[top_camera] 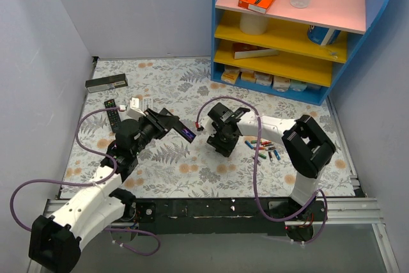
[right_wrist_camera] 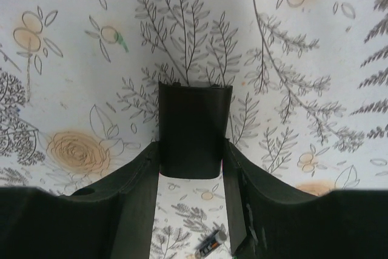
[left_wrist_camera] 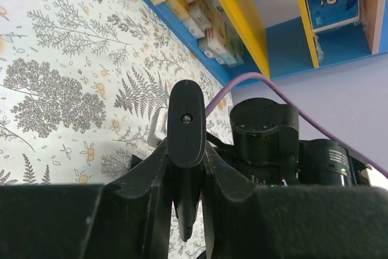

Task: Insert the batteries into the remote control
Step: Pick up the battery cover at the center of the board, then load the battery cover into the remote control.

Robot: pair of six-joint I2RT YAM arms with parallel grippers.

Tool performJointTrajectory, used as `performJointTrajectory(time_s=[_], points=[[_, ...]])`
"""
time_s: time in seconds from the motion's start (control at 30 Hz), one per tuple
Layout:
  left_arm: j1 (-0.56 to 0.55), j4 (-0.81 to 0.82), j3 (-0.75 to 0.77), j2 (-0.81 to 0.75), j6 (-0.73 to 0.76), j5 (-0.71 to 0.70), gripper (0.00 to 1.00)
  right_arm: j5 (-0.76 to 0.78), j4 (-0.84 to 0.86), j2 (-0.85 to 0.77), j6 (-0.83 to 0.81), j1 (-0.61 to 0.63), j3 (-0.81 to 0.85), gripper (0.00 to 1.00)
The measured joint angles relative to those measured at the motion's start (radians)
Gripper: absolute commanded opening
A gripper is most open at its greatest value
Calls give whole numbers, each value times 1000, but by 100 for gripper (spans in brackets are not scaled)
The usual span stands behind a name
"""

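The left gripper (left_wrist_camera: pixel 187 157) is clamping the remote control (left_wrist_camera: pixel 186 119) aloft; the right gripper (right_wrist_camera: pixel 191 150) is pinching its battery cover (right_wrist_camera: pixel 194 119) clear, presumably opening the bay for the batteries (top_camera: pixel 262 148).

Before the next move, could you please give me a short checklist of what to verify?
1. Remote control gripped by left gripper: ok.
2. Black cover clamped in right gripper, apart from the remote: ok.
3. Right gripper free to take a battery: not ok.
4. Batteries loose on the table near the right gripper: ok.
5. Remote's compartment open and facing the right gripper: cannot tell.
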Motion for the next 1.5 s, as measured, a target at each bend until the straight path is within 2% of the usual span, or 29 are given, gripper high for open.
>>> performJointTrajectory(time_s=[0.37,0.57,0.93,1.5], points=[[0,236,-77,175,-64,88,2,55,-92,-214,98,0,-16,29],[0,399,-84,294,-91,146,2,53,-173,-296,160,0,68,29],[-6,623,-82,480,-151,209,1,34,-267,-315,284,27,277,31],[-66,730,-35,568,-211,215,1,55,-296,-221,363,84,376,33]])
